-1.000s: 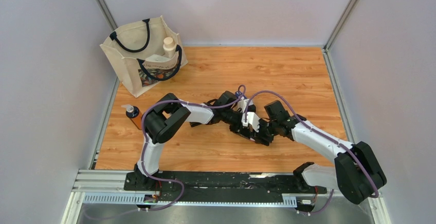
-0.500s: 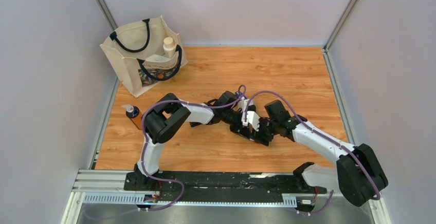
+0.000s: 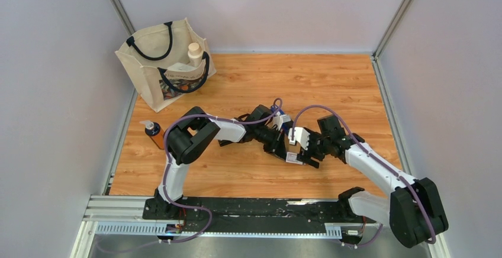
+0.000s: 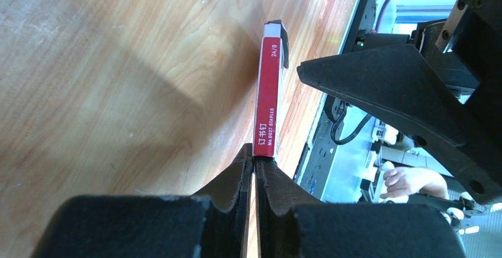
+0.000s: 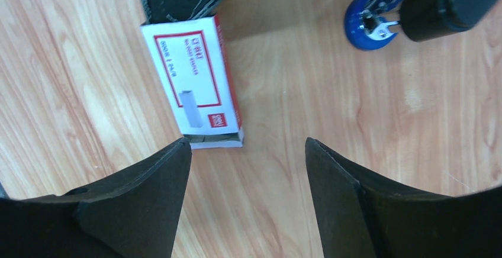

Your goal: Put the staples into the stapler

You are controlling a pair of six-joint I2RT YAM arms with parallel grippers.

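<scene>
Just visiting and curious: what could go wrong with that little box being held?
The left gripper pinches the staple box only by one end, so it may twist or slip free. Its other end looks open; tilting could spill its contents. The open right gripper sits close and might knock the box.

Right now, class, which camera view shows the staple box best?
Right wrist: the staple box shows its whole printed face and open end. Left wrist shows only its red edge, pinched in the left gripper. Top external shows a white speck.

Left claw [image 3: 286, 151] and right claw [image 3: 308, 156] close together, staples box [image 3: 292, 157] between them, tote bag [image 3: 166, 63] back left
</scene>
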